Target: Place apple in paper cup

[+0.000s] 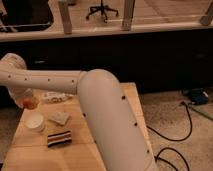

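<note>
My gripper [28, 101] is at the far left, at the end of the white arm that reaches across the wooden table [115, 150]. It is shut on the apple [31, 104], a small orange-red ball, and holds it just above and slightly behind the paper cup. The paper cup [36, 121] is short and white. It stands upright on the table's left side with its round mouth open. The apple is apart from the cup's rim.
A flat white-grey square block [60, 118] lies right of the cup. A striped black, white and red block [59, 138] lies in front of it. A pale wrapped packet [54, 96] lies behind. My big white arm [107, 120] covers the table's middle. Cables [175, 140] lie on the floor at right.
</note>
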### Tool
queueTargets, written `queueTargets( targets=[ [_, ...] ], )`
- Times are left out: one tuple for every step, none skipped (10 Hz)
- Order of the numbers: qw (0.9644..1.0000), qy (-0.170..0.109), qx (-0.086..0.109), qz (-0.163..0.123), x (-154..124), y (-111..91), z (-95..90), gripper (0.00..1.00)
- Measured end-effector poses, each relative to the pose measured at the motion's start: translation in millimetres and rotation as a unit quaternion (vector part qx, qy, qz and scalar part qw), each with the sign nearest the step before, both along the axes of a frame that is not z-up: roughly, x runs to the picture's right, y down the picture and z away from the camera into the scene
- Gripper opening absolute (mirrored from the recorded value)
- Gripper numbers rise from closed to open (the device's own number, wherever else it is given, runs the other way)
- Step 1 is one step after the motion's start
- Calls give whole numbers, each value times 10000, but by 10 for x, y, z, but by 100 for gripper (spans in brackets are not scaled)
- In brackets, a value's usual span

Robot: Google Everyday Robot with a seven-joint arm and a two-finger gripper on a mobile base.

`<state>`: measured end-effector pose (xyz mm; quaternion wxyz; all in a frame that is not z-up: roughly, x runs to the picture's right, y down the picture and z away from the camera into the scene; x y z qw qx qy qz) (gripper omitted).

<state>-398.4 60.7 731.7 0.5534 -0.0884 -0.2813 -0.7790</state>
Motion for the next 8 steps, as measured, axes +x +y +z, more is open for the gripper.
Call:
queueTargets(
  targets=[
    [10000, 20, -28, -7, 13, 49, -7, 0],
    [10000, 28, -52, -12, 25, 95, -27, 0],
    [10000, 47, -66, -14, 45, 133, -40, 0],
    [9999, 67, -78, -47, 56, 204, -81, 0],
    [9999, 70, -93, -86, 40, 249, -108, 0],
    [9999, 62, -94, -112, 15, 270, -128, 0],
    [9998, 102, -99, -137, 35, 277, -126, 0],
    [9998, 116, -99, -127, 49, 273, -128, 0]
  ],
)
